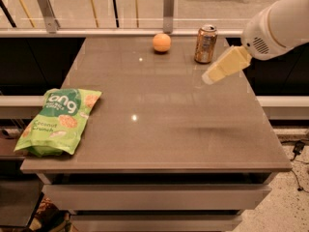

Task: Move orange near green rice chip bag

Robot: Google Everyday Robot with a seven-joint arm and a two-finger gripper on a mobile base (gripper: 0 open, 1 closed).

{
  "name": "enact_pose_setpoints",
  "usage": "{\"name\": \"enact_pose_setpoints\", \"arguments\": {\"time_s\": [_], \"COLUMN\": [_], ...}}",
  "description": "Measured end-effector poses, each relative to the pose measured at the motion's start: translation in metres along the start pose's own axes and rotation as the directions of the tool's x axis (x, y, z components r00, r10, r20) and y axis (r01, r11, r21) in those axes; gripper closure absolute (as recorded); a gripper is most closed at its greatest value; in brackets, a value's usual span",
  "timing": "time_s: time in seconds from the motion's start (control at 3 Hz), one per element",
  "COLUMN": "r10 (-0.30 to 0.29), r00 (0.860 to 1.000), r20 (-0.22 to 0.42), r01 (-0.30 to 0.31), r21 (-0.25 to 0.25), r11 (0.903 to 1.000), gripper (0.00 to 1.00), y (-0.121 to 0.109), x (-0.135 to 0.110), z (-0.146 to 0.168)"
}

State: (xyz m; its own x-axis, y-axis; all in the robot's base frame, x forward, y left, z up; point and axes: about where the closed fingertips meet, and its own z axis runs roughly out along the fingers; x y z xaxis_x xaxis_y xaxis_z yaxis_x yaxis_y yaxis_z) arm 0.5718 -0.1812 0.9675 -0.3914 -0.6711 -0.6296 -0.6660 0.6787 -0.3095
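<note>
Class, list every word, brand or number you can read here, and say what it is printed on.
"ong": white letters on the green rice chip bag.
"Coconut Crunch": lower on the same bag.
Small line under "ong": too blurred to read.
Can right of the orange: label too blurred to read.
Gripper, over the table's right side near the can: no text visible.

"ong", "Coconut Crunch" on green bag (60,122)

Round orange fruit (161,42) at the far edge of the grey worktop (159,129), gold-brown metal can (205,44) just right; glossy green snack bag (60,121) at the near-left corner (well apart); cream gripper (209,77) above the right edge, before the can.
</note>
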Motion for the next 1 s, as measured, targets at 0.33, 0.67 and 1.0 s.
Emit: {"name": "enact_pose_setpoints", "arguments": {"time_s": [0.33,0.67,1.0], "r10": [0.061,0.061,0.046], "r00": [0.995,0.995,0.995], "r20": [0.079,0.079,0.084], "r01": [-0.066,-0.066,-0.051], "r21": [0.062,0.062,0.058], "r11": [0.9959,0.9959,0.9971], "gripper": [0.00,0.00,0.00], "y": [-0.016,-0.016,-0.019], "x": [-0.012,-0.012,-0.022], "z": [0.020,0.020,0.027]}}
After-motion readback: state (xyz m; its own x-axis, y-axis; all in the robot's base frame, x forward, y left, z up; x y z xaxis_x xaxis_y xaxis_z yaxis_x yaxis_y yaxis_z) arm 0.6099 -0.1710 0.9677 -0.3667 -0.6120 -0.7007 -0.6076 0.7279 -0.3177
